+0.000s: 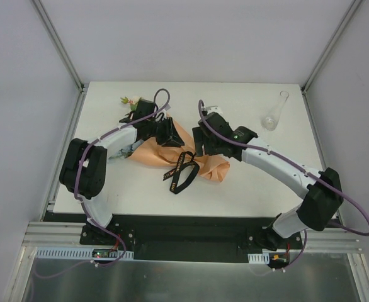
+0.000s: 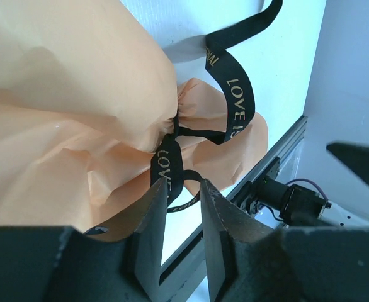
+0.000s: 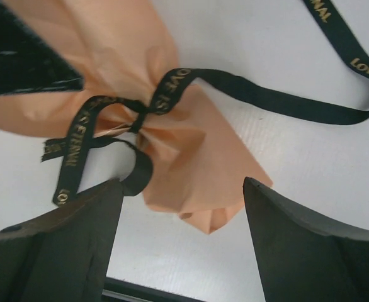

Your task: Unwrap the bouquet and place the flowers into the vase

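Bouquet (image 1: 152, 151) lies beneath left tool (image 2: 184, 184), narrowly apart, and right tool (image 3: 181, 182), wide apart over its ribbon knot (image 3: 137, 117).

White-shelled arms (image 1: 279, 165) with black joints — purple cables (image 1: 79, 182) running alongside — and matte black fingers (image 2: 150, 239).

A white table (image 1: 254, 189) sits inside pale grey walls (image 1: 191, 38) with aluminium corner posts (image 1: 58, 41), a black mounting plate (image 1: 184, 234) along its near edge.
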Available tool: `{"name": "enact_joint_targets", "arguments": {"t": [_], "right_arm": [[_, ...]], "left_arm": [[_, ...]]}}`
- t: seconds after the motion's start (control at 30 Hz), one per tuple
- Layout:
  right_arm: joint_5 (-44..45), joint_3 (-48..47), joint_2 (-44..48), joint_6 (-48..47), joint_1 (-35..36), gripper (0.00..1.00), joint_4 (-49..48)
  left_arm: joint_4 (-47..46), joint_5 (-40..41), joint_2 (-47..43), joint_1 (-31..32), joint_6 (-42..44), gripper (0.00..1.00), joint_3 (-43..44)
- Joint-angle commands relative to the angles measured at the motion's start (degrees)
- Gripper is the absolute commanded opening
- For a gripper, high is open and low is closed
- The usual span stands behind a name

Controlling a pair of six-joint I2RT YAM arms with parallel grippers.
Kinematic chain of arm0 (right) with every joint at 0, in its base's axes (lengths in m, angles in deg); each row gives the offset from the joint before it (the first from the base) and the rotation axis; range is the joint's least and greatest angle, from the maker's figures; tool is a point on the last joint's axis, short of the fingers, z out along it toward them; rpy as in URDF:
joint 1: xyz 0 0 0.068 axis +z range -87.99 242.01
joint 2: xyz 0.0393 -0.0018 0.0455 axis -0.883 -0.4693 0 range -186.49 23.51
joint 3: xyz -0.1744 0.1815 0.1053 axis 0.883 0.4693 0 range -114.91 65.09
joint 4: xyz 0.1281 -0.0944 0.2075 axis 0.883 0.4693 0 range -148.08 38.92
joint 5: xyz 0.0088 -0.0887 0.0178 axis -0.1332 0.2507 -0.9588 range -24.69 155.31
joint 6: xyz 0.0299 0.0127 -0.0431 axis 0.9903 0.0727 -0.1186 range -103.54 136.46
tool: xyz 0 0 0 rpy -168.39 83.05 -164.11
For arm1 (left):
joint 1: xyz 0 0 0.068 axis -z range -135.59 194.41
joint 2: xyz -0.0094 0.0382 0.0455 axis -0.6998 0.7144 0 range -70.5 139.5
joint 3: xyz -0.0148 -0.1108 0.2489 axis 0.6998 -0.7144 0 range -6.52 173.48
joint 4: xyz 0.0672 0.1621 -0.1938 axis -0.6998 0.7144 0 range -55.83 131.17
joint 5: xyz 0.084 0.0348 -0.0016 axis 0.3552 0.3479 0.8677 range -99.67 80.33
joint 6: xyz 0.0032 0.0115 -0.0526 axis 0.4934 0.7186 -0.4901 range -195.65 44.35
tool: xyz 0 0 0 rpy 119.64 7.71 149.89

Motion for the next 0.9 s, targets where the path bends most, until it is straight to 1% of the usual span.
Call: {"name": "enact_joint_targets", "arguments": {"t": [0.0,0.03,0.07,0.1,0.27,0.33,0.37,0.43,0.47,0.53,0.57,0.6,0.63,0.7,0.73,0.77,0.87], "right_arm": [[-1.7,2.6,2.1,4.5,3.7,0.80,-6.7],[-7.0,4.4,1.6,6.0,4.0,0.80,-9.0],[-9.4,5.4,-0.1,6.7,3.9,0.81,-12.5],[-10.8,5.8,-1.1,7.2,3.9,0.81,-12.9],[-14.4,4.4,-7.0,8.6,3.9,0.80,-13.0],[-15.4,4.3,-8.2,8.7,3.9,0.74,-12.6],[-15.4,4.8,-8.7,8.7,3.9,0.69,-12.5],[-14.1,5.1,-9.0,8.5,4.0,0.61,-11.9],[-13.5,5.0,-9.2,8.3,4.0,0.53,-10.8],[-12.8,5.1,-9.4,7.6,4.1,0.45,-10.7],[-12.5,5.2,-9.3,7.3,4.2,0.34,-10.7],[-12.0,5.2,-9.0,7.0,4.4,0.29,-10.7],[-10.7,5.2,-8.9,7.0,4.8,0.26,-10.7],[-10.3,4.4,-8.8,6.3,5.0,0.26,-10.4],[-9.3,3.9,-9.1,6.3,5.2,0.31,-9.9],[-8.4,3.3,-9.7,6.1,5.3,0.44,-8.1],[-6.3,1.5,-11.6,5.2,6.1,0.45,-5.6]], "left_arm": [[0.7,-2.4,-1.0,0.5,0.3,0.25,1.4],[0.8,-2.4,-0.7,0.5,0.2,0.25,1.5],[0.7,-2.4,-0.6,0.5,0.3,0.25,1.5],[0.8,-2.4,-0.5,0.5,0.5,0.28,1.6],[0.7,-2.3,-0.7,0.5,1.0,0.29,1.7],[0.7,-2.5,-0.7,0.5,1.0,0.29,1.8],[0.8,-2.6,-0.7,0.5,1.0,0.29,1.8],[0.8,-2.7,-0.7,0.5,1.0,0.29,1.9],[0.7,-2.7,-0.7,0.5,0.9,0.29,1.9],[0.7,-2.7,-0.6,0.5,0.9,0.28,1.9],[0.7,-2.7,-0.7,0.5,0.7,0.28,1.9],[0.8,-2.6,-0.7,0.5,0.8,0.28,1.9],[0.7,-2.7,-0.6,0.5,0.7,0.29,1.8],[0.8,-2.7,-0.5,0.5,0.7,0.28,1.9],[0.7,-2.6,-0.4,0.5,0.7,0.28,1.9],[0.8,-2.6,-0.4,0.5,0.7,0.28,1.9],[0.8,-2.6,-0.4,0.5,0.8,0.29,1.9]]}}
